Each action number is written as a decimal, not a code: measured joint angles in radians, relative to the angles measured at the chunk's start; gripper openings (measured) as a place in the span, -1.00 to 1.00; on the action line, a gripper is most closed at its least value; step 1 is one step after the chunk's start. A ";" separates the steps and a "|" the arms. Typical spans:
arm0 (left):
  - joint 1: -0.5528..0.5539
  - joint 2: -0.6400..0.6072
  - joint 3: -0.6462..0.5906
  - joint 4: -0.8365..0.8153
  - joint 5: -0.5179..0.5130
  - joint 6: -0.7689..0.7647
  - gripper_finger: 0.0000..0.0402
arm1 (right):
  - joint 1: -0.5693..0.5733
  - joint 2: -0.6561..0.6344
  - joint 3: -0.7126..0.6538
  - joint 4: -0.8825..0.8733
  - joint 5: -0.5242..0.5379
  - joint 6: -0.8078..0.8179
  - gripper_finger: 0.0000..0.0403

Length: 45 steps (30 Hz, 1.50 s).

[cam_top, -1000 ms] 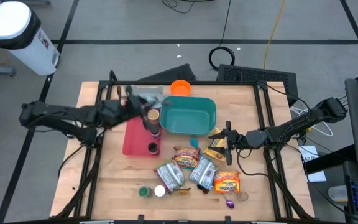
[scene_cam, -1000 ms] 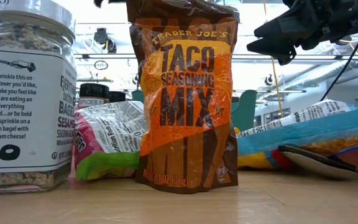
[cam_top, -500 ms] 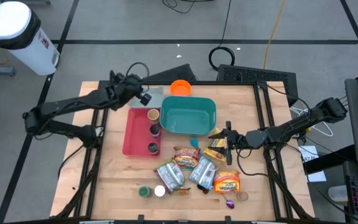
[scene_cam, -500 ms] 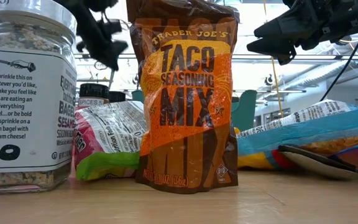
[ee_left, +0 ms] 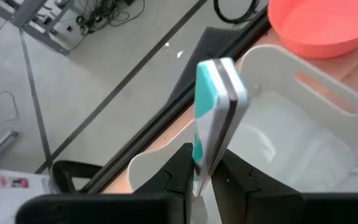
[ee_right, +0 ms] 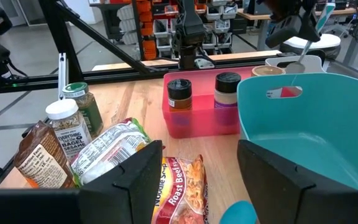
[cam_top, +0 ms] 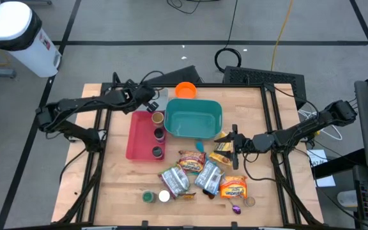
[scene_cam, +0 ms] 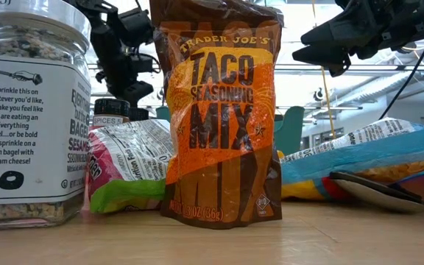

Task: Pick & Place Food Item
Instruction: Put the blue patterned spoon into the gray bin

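My left gripper point(cam_top: 151, 102) is at the table's far left, shut on a thin teal-and-white packet point(ee_left: 216, 112). It holds the packet over a white bin point(ee_left: 291, 137) that stands beside an orange bowl point(cam_top: 185, 90). In the right wrist view the same packet point(ee_right: 325, 15) shows far off, above the bin. My right gripper point(cam_top: 233, 142) hovers open, right of the teal tub point(cam_top: 193, 118). Its fingers stand wide above a yellow snack packet point(ee_right: 182, 186) lying on the table and do not touch it. My left gripper pinches the flat packet between its two fingers by the end nearest them point(ee_left: 202, 163). The packet sticks out past the fingertips, seen edge-on. It is lifted clear above the white bin, and the fingers slant downward toward the table's far side.
A red tray point(cam_top: 142, 134) with dark-lidded jars sits left of the teal tub. Several snack packets point(cam_top: 197, 176) lie at the near middle. A taco seasoning pouch point(scene_cam: 223, 118) stands upright there, and a bagel seasoning jar point(scene_cam: 28, 110) stands near the front edge.
My left gripper has swung from above the red tray toward the table's far edge, come to hang over the white bin, sunk lower and tipped its fingers downward. It stays shut. My right gripper has kept still.
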<state>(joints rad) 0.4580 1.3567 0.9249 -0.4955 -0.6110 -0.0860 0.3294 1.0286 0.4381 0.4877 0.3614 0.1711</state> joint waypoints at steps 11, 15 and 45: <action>0.000 0.000 0.000 -0.011 -0.001 0.002 -0.70 | 0.000 0.000 0.000 0.000 0.002 0.000 0.00; 0.000 0.000 0.000 -0.041 0.000 0.000 -0.67 | 0.000 0.000 0.000 0.000 0.002 0.000 0.00; 0.127 0.000 0.000 0.128 0.065 -0.054 0.37 | 0.000 0.000 0.000 0.001 0.003 0.000 0.00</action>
<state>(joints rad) 0.5846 1.3567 0.9249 -0.3679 -0.5460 -0.1403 0.3294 1.0290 0.4377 0.4889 0.3646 0.1711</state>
